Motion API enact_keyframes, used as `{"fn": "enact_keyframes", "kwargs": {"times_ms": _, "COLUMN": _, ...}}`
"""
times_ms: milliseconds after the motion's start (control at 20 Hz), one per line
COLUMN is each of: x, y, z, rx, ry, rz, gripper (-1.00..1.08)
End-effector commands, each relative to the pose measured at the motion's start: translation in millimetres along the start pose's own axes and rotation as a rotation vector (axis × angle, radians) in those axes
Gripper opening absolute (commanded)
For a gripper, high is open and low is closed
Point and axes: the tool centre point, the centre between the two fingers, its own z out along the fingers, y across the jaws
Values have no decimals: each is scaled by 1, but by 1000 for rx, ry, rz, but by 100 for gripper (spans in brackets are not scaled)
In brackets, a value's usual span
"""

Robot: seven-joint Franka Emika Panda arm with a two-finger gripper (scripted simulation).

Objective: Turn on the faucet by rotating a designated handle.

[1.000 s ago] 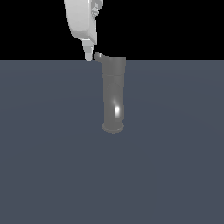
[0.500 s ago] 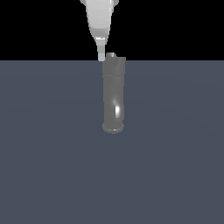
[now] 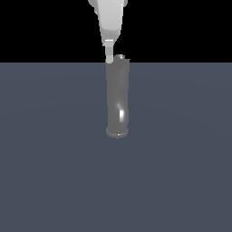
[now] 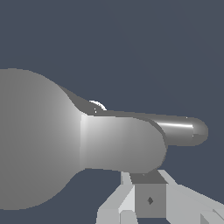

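The faucet (image 3: 118, 97) is a glossy grey tube upright on the dark floor, with its rimmed base at the bottom. My white gripper (image 3: 109, 59) comes down from above. Its narrow tip is against the faucet's top, on the exterior view's left side, and the fingers look pressed together. The handle (image 3: 120, 57) shows only as a small grey bump at the faucet's top. In the wrist view the wide collar (image 4: 35, 140) fills one side. A rounded grey piece, apparently the handle (image 4: 127, 144), juts from it, right beside my gripper (image 4: 148, 188). The glossy tube (image 4: 181, 129) runs beyond it.
A flat dark blue-grey floor (image 3: 54, 172) lies all around the faucet. Black background sits above the horizon. No other objects are in view.
My gripper has moved toward the exterior view's right, from beside the faucet's top to against it. The handle, which jutted left, now sits over the faucet's end.
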Motion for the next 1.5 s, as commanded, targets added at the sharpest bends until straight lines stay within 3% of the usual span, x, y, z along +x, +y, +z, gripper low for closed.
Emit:
{"fn": "enact_keyframes", "kwargs": {"times_ms": 0, "x": 39, "y": -5, "z": 0, "rx": 9, "ry": 3, "rz": 57, "gripper": -100}}
{"fn": "enact_keyframes", "kwargs": {"times_ms": 600, "x": 91, "y": -19, "z": -1, "rx": 11, "ry": 6, "rz": 91, "gripper": -100}}
{"fn": "enact_keyframes", "kwargs": {"times_ms": 650, "x": 91, "y": -19, "z": -1, "rx": 11, "ry": 6, "rz": 91, "gripper": -100}}
{"fn": "enact_keyframes", "kwargs": {"times_ms": 700, "x": 36, "y": -18, "z": -1, "rx": -6, "ry": -19, "rz": 1, "gripper": -100}}
{"fn": "enact_keyframes", "kwargs": {"times_ms": 1450, "x": 72, "y": -49, "z": -1, "rx": 2, "ry": -7, "rz": 44, "gripper": -100}}
